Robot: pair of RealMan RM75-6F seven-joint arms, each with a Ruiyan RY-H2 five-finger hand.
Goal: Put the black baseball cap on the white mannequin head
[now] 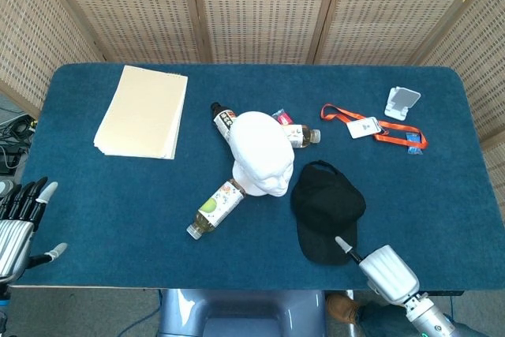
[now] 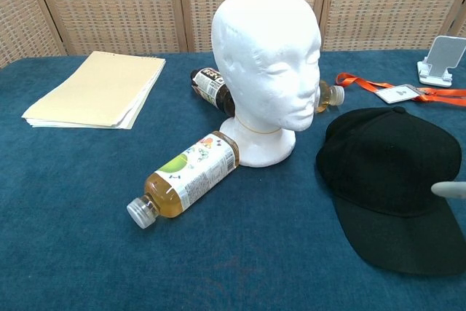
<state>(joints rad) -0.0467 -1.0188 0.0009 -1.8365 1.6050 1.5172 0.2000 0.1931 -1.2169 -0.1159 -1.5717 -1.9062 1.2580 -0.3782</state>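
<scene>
Overhead, a table (image 1: 102, 195) covered in dark blue felt stands before woven cane screens (image 1: 260, 5) in pale wooden frames. Near the middle of the table stands a white mannequin head (image 1: 261, 153), upright and bare. A black baseball cap (image 1: 327, 209) lies flat on the felt just beside it, toward the near edge, brim pointing at that edge. The right robot hand (image 1: 383, 269) hovers at the near edge, one fingertip over the cap's brim; whether its fingers are spread or curled cannot be told. The left robot hand (image 1: 20, 222) sits at the near left corner, fingers apart, holding nothing, well away from the cap. Three bottles lie on their sides around the mannequin's base: a juice bottle (image 1: 215, 207) with a green apple on its label, a dark bottle (image 1: 223, 121) and a third (image 1: 302, 136); their writing is too small to read. A stack of cream paper (image 1: 143, 112) lies toward the far left corner. An orange lanyard with a badge (image 1: 372, 129) and a white phone stand (image 1: 402, 102) lie toward the far right corner.
</scene>
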